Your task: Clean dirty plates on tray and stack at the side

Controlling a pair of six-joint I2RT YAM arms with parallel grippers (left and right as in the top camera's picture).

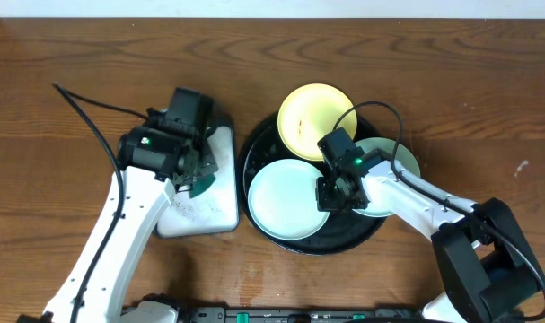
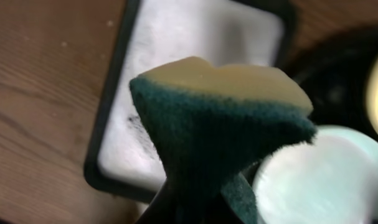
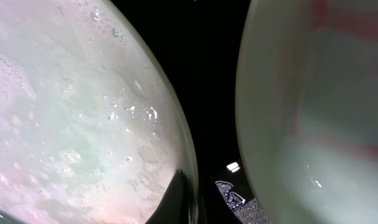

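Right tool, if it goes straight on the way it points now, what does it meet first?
Most likely the black tray, in the gap between the soapy mint plate and the red-smeared plate. Its finger sits right at the soapy plate's rim, so it may clip that first.

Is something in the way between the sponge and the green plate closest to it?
Nothing tall shows. The sponge, shut in the left gripper, hangs over the white tray. Only the low rim of the black tray lies before the near mint plate. The right gripper sits at that plate's far edge, off the path.
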